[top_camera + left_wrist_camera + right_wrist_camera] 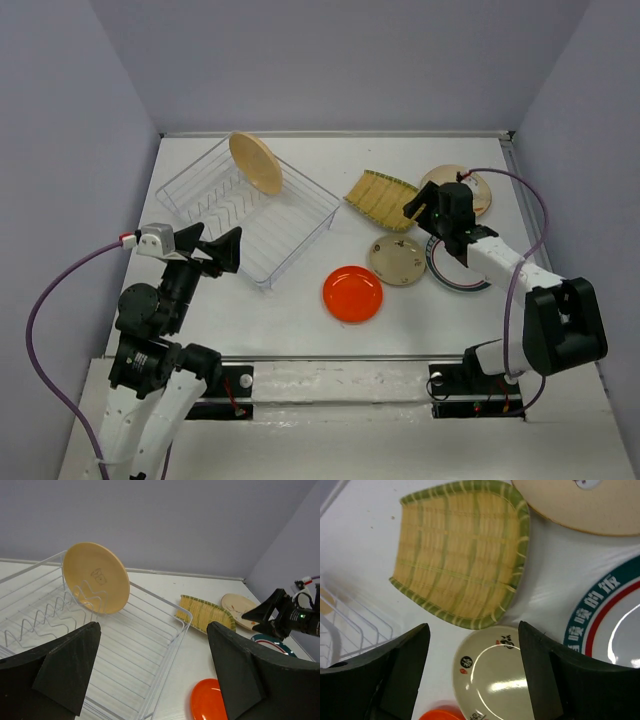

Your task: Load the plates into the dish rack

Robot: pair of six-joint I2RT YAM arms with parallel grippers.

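Observation:
The white wire dish rack (250, 215) stands at the back left and shows in the left wrist view (150, 645) too. The peach round plate (256, 163) stands upright in its tines (96, 577). The yellow-olive ribbed plate (380, 198) (462, 555), the cream plate (477, 190), the small beige plate (398, 260) (495, 675), the green-red rimmed white plate (455, 275) (615, 625) and the red-orange plate (352, 294) lie on the table. My left gripper (222, 250) is open and empty by the rack's near corner. My right gripper (425, 212) is open and empty above the beige and ribbed plates.
The white table (300, 325) is walled by grey-violet panels at the back and sides. A metal rail (340, 357) runs along the near edge by the arm bases. Purple cables loop from both arms.

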